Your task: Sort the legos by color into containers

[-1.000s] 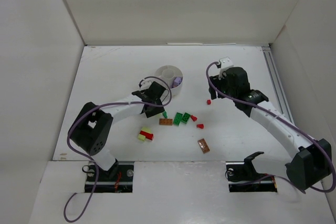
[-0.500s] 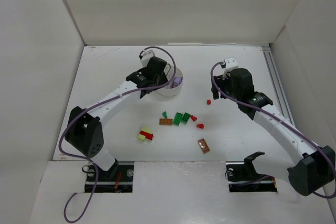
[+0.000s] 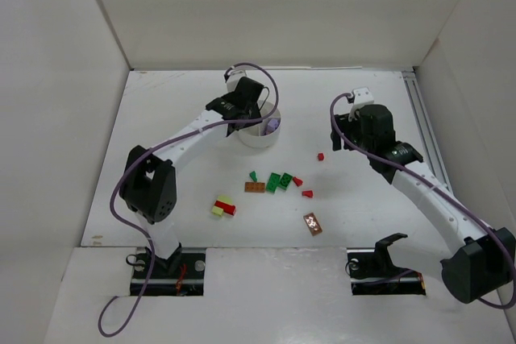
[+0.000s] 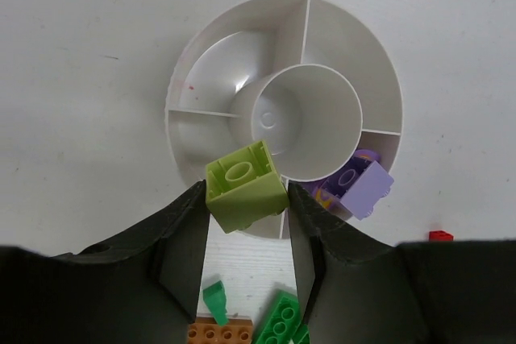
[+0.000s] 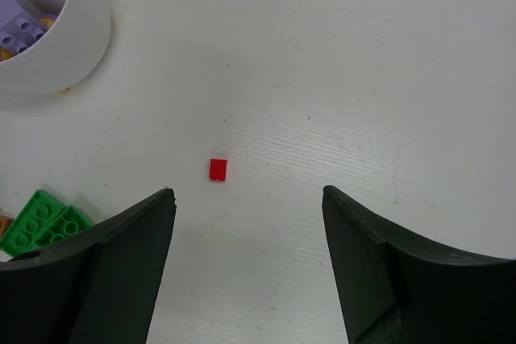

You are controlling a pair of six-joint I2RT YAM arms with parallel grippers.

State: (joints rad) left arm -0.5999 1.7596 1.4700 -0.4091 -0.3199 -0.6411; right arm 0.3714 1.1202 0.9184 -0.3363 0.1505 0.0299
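My left gripper is shut on a pale yellow-green brick and holds it above the near rim of the white round dish; from above it hangs over the dish. Light purple bricks lie in one wedge compartment. My right gripper is open and empty above the table, with a small red brick just ahead of its left finger. Green bricks, an orange-brown brick, red bricks and a yellow-green and red pair lie on the table.
A second orange-brown brick lies near the front. White walls enclose the table on three sides. A rail runs along the right edge. Purple cables loop from both arms.
My left arm swung from the brick pile up to the dish, carrying the yellow-green brick. My right gripper drifted slightly right.
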